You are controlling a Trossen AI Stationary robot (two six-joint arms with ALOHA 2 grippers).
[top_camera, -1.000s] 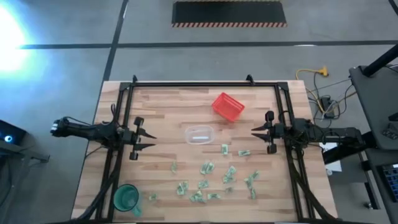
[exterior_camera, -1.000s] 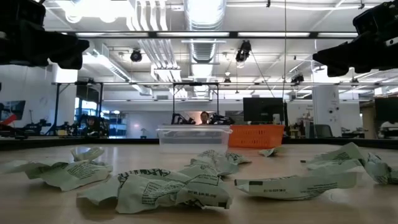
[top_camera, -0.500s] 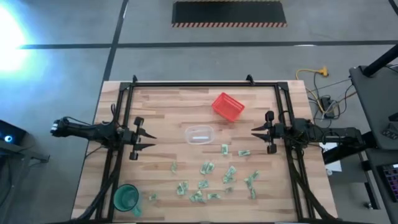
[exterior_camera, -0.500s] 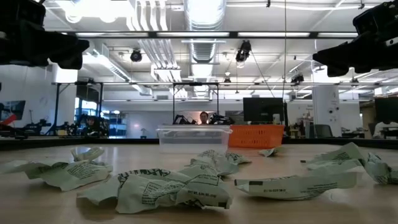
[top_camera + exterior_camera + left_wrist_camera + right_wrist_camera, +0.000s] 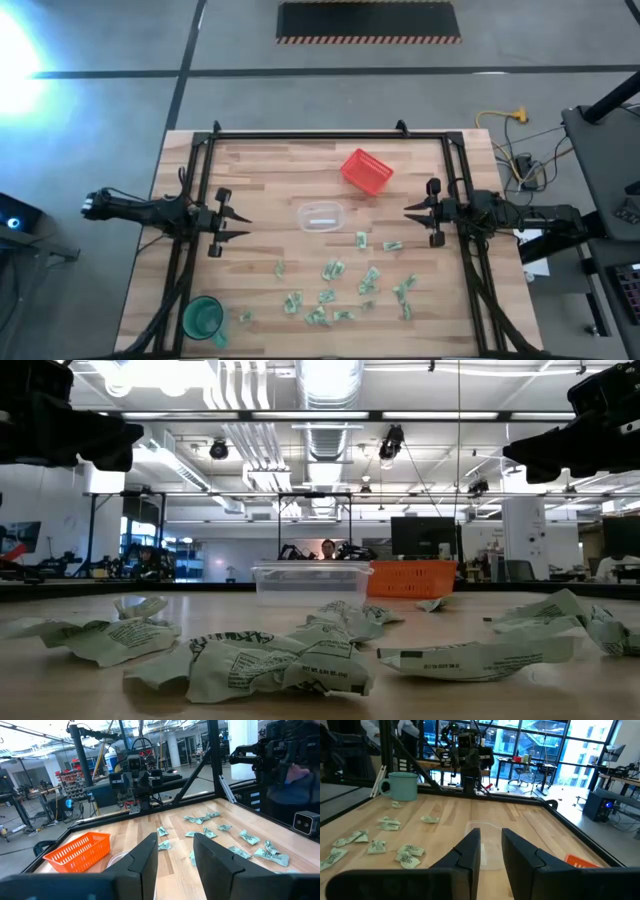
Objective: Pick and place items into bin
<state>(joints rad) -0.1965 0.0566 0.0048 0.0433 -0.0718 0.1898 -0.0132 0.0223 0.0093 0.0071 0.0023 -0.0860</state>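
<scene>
The clear bin (image 5: 321, 216) stands on the table's middle, with a small white piece inside. Many tiny pale green and white wrapped items (image 5: 340, 285) lie scattered on the wood nearer the front edge; they also show in the low view (image 5: 270, 660). My left gripper (image 5: 243, 224) hovers open and empty to the left of the bin. My right gripper (image 5: 407, 215) hovers open and empty to the right of the bin. Each points level toward the bin, which also shows in the right wrist view (image 5: 487, 845).
A red mesh basket (image 5: 366, 171) sits behind the bin toward the far right. A green cup (image 5: 203, 318) stands at the near left corner. A black frame (image 5: 300, 134) runs along the table's far edge and sides. A person shows far off in the room (image 5: 328, 548).
</scene>
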